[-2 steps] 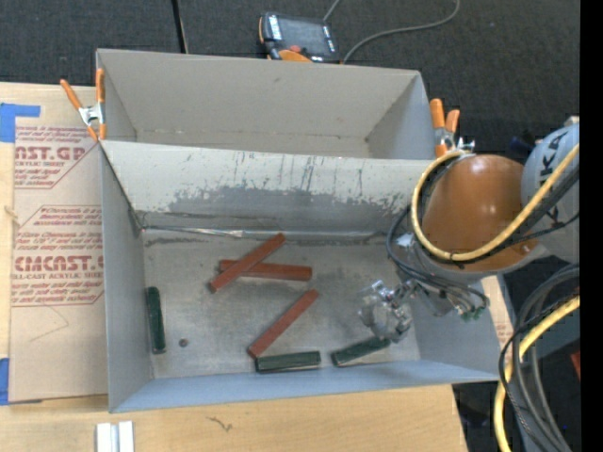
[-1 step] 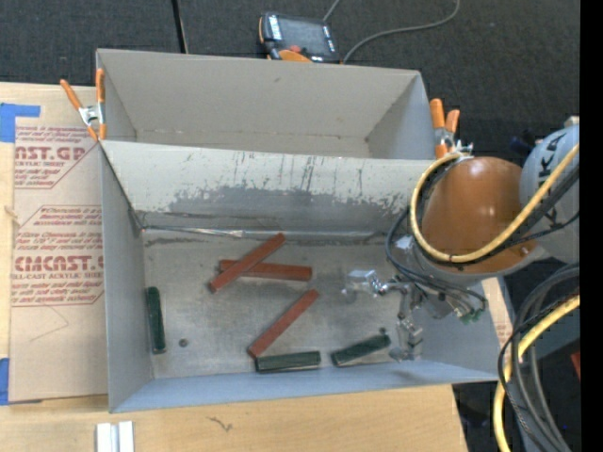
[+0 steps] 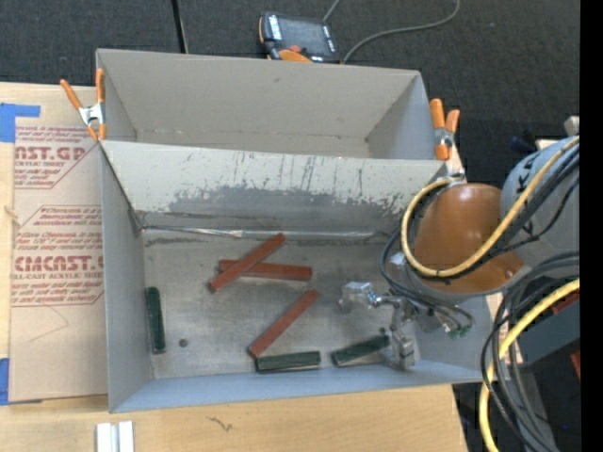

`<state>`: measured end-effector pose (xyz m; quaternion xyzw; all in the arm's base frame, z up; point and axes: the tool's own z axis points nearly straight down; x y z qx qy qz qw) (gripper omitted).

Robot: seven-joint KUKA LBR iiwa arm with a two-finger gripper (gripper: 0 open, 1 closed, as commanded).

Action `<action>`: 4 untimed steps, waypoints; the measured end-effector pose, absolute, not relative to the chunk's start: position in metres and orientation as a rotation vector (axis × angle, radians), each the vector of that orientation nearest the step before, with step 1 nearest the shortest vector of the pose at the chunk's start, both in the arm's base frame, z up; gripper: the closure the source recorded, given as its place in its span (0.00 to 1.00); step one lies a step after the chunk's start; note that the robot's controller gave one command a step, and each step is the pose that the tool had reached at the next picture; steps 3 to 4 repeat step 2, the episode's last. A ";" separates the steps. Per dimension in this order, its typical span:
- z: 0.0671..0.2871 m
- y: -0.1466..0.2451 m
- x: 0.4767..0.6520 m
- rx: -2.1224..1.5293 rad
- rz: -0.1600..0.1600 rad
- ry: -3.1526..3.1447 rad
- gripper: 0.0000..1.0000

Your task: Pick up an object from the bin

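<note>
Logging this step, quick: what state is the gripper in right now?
Gripper: open or shut cannot be told; it sits at the right end of a dark green bar in the bin's near right corner.

Even overhead light, soft faint shadows

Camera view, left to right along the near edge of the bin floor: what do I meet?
dark green bar by the left wall → dark green bar along the near wall → slightly tilted dark green bar → gripper
</note>
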<state>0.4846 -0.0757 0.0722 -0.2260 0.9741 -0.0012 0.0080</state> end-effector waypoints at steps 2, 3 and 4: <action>0.229 -0.087 0.497 -0.896 -0.006 3.002 1.00; 0.229 -0.087 0.497 -0.896 -0.006 3.002 1.00; 0.229 -0.087 0.497 -0.896 -0.006 3.002 1.00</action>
